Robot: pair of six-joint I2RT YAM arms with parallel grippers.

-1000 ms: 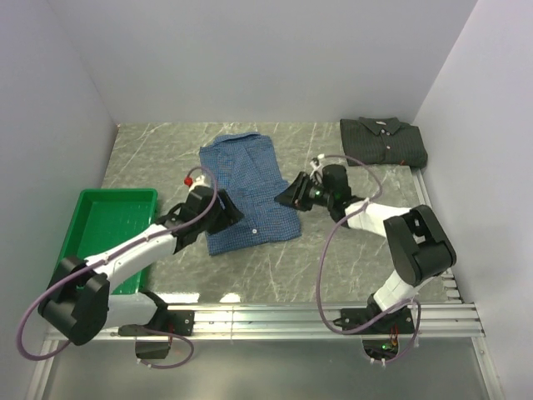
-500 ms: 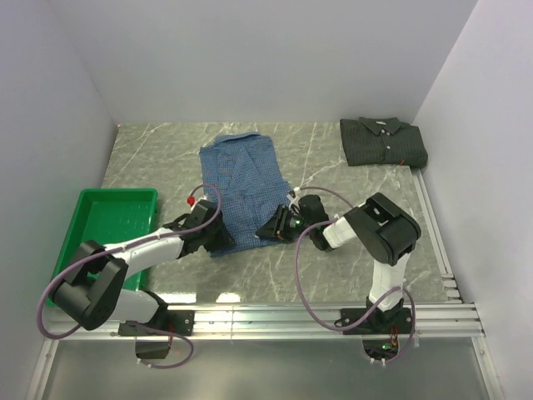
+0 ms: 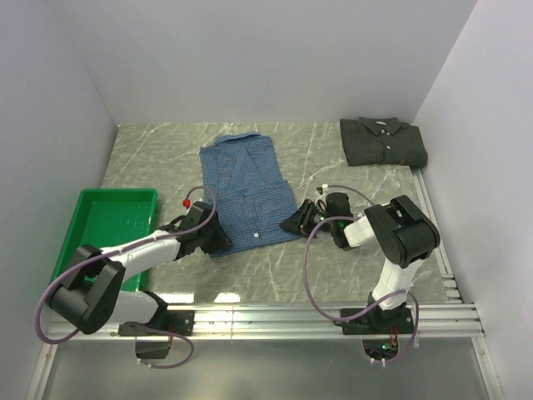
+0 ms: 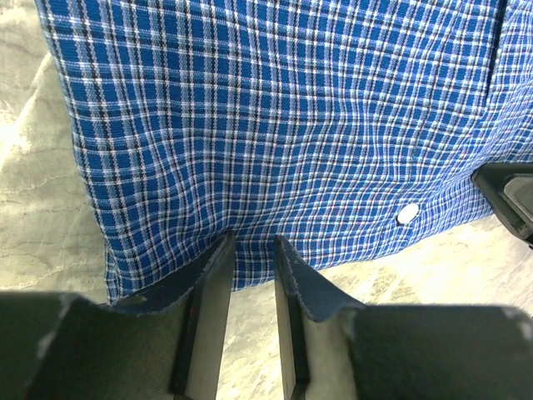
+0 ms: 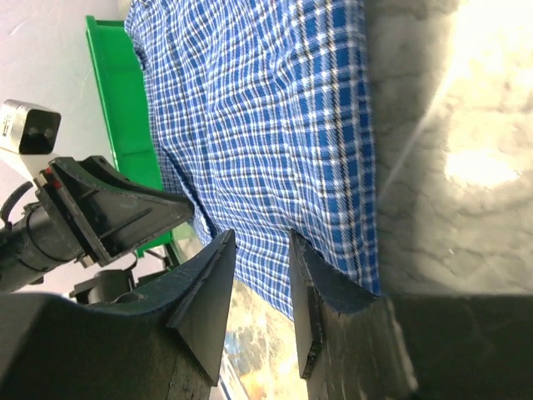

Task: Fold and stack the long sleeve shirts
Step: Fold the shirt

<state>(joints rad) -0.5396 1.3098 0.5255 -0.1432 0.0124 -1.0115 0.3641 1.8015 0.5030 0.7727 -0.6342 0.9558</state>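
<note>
The blue checked shirt (image 3: 246, 187) lies flat on the middle of the table, collar towards the back. My left gripper (image 3: 215, 239) is low at its near left corner. In the left wrist view the jaws (image 4: 252, 243) stand a little apart, with the hem of the shirt (image 4: 275, 108) at the fingertips. My right gripper (image 3: 297, 222) is low at the near right corner. Its jaws (image 5: 260, 237) are also apart, astride the edge of the shirt (image 5: 266, 108). The dark green-charcoal shirt (image 3: 383, 142) lies folded at the back right.
A green plastic tray (image 3: 83, 197) stands at the left, beside the left arm; it also shows in the right wrist view (image 5: 125, 83). Grey walls close in the left, back and right. A metal rail (image 3: 316, 317) runs along the near edge.
Both grippers came down to the near hem of the blue shirt. The right gripper then shifted right to the near right corner. The shirt's near edge lies about as wide as before.
</note>
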